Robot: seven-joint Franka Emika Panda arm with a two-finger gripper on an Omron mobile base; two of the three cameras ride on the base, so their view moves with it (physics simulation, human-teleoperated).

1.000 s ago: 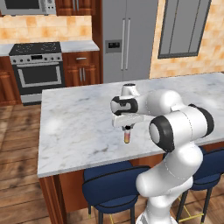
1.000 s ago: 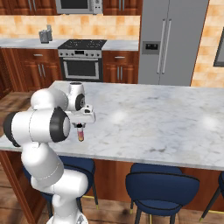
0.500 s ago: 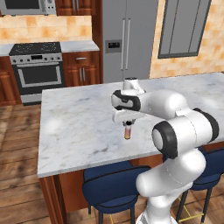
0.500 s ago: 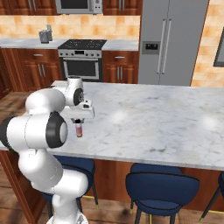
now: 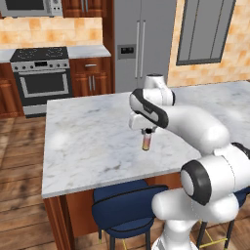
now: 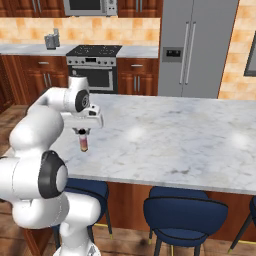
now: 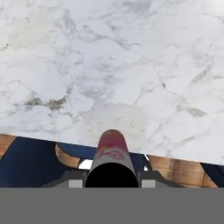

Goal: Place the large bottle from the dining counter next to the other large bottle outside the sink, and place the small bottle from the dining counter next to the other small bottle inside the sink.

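The small bottle [image 5: 146,142], pale orange-pink with a dark cap, hangs upright just above the dining counter [image 5: 88,141]. My gripper [image 5: 146,131] is shut on its cap from above. From the other side, the small bottle [image 6: 83,142] hangs below the gripper [image 6: 82,132] near the left end of the dining counter [image 6: 180,140]. In the hand view the small bottle [image 7: 112,155] points away between my fingers, with the marble of the dining counter [image 7: 113,65] beneath it. The large bottle and the sink are out of view.
Blue stools [image 5: 124,207] stand under the counter's near edge, with more blue stools [image 6: 187,215] to the right. A stove [image 5: 41,78] and a steel refrigerator [image 5: 141,44] line the back wall. A microwave [image 6: 90,7] hangs above the stove [image 6: 94,67].
The arm has swung and the hand has risen and drawn back with the small bottle still in its grip. The bottle has stayed upright.
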